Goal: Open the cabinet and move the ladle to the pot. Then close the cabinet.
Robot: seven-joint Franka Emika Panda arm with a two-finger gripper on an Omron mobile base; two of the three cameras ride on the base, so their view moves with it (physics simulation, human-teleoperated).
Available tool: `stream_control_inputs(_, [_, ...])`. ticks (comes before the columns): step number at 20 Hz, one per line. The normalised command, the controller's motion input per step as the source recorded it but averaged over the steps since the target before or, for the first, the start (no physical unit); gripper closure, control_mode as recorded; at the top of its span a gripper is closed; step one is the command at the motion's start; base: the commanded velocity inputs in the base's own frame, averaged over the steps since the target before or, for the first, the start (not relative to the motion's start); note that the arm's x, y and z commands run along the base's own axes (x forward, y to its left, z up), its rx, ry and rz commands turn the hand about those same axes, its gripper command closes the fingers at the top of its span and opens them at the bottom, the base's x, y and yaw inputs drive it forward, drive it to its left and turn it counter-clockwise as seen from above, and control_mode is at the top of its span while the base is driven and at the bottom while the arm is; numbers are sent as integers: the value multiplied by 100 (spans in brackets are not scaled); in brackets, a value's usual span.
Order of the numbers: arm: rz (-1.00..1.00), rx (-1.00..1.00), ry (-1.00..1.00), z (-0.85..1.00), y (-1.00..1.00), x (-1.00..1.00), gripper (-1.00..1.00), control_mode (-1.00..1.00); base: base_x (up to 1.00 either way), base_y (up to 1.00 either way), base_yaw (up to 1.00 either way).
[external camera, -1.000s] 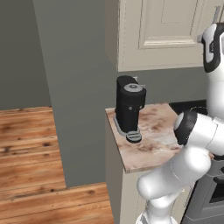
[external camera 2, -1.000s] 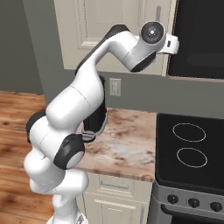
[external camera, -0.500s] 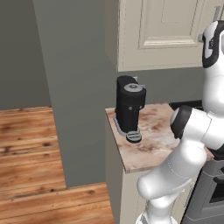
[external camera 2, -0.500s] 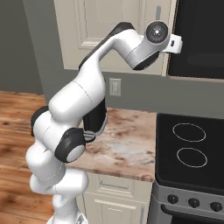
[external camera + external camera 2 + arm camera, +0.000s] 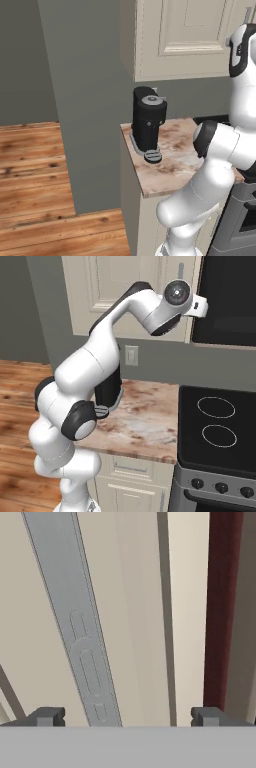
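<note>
Your end effector stood fully open and empty, fingertips straddling the silver bar handle of the closed cream cabinet above the counter. That handle looked rigid and slick; grip its middle.

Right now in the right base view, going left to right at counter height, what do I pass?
Wood floor → robot arm → marble counter → black cooktop with two ring burners.

Coffee machine on counter, below cabinet
</note>
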Motion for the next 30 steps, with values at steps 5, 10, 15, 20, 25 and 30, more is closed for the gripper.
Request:
stream_control_inputs(5, [0,-1,0,-11,0,18,100,-100,0,0,0])
stream_control_inputs(10, [0,0,0,-8,0,27,100,-100,0,0,0])
stream_control_inputs(15, [0,0,0,-13,0,30,100,-100,0,0,0])
stream_control_inputs(20, [2,-1,0,-17,7,17,100,-100,0,0,0])
stream_control_inputs(25, [8,3,0,-2,31,-27,100,-100,0,0,0])
stream_control_inputs(30, [6,0,-1,1,44,-57,100,-100,0,0,0])
